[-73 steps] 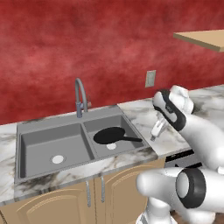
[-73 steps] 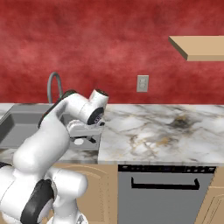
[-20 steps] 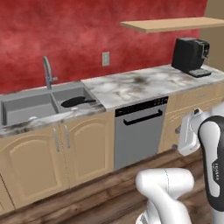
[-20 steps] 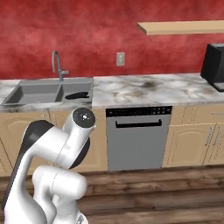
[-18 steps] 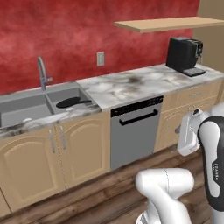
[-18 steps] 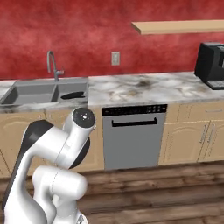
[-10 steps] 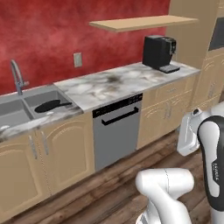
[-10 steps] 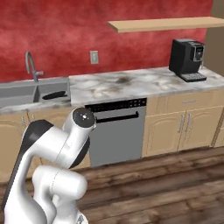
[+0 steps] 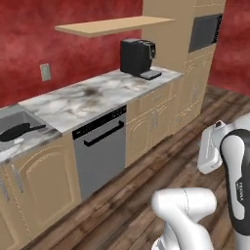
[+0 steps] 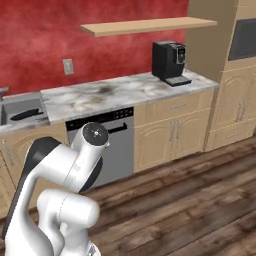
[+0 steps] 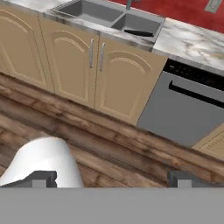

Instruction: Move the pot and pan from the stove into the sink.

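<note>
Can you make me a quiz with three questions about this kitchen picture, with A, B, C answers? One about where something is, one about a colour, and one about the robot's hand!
1. Where is the pan?
A. in the sink
B. on the dishwasher door
C. on the floor

2. What colour is the coffee machine?
A. white
B. black
C. yellow

3. How do the jaws of the gripper stand?
A. shut on the pan
B. shut on nothing
C. open, holding nothing

Answers:
1. A, the black pan lies in the basin at the left end of the counter.
2. B, it stands dark black on the marble counter.
3. C, in the hand view the two fingertips stand far apart with only floor between them.
</note>
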